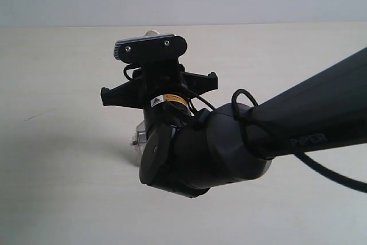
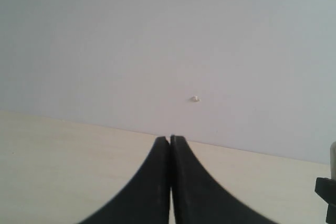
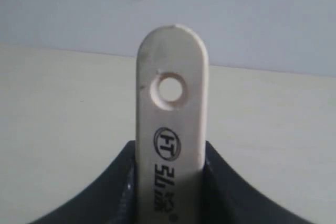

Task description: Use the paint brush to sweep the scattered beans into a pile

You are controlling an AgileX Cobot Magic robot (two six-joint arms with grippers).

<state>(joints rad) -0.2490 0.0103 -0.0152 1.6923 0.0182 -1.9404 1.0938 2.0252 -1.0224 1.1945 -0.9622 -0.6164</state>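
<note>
1. The left gripper (image 2: 170,142) hangs above the pale table (image 2: 47,166), jaws pressed together with nothing between them;
2. The right gripper (image 3: 169,174) pinches the paint brush (image 3: 172,61) by its cream wooden handle; the holed end sticks out past the jaws, toward the wall (image 3: 262,14).

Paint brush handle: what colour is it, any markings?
The pale cream wooden paint brush handle carries black printed lettering; the right wrist view shows it best.
</note>
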